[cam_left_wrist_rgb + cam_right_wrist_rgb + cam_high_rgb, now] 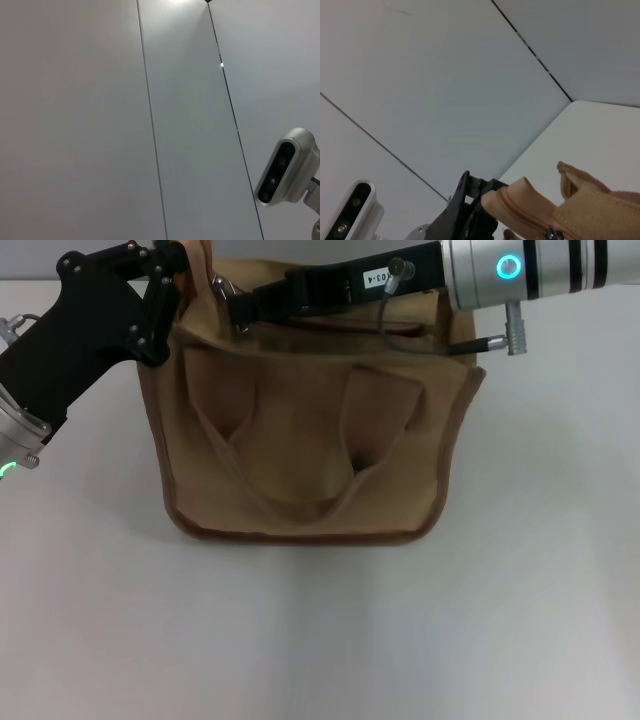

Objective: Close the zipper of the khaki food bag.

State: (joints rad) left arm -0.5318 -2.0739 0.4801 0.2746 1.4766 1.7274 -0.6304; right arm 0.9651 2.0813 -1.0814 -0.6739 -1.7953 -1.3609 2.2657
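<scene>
1. Nearest the head camera: bare white worktop (pixel 320 640), then the front face of the bag (pixel 310 450) with its one loop handle (pixel 300 470) hanging flat against the cloth.
2. The bag stands upright at the middle of the worktop, its top edge on the far side from the robot. The zipper (pixel 340 332) runs along that top, left to right across the robot's front.
3. Left gripper (pixel 172 288): at the bag's top left corner, black fingers pressed against the cloth there. It looks clamped on the corner; the fingers are closed.
4. Right gripper (pixel 238 308): the arm reaches in from the right, lying along the zipper line, with its tip near the left end of the top. A small shiny metal piece (pixel 226 286) sits just beside the tip, probably the pull tab. Whether the fingers pinch it, I cannot tell.
5. Right wrist view: a tan corner of cloth with zipper teeth (pixel 520 212), a black gripper part (pixel 467 210) against it, a silver bit (pixel 551 233) low on the seam.
6. Judgement: the pull is at the left end, so closing means a straight draw rightward along the zipper's long axis, the left gripper anchoring the corner. The right arm is the one placed for it.
7. Risk: the soft bag may buckle if the corner slips.
</scene>
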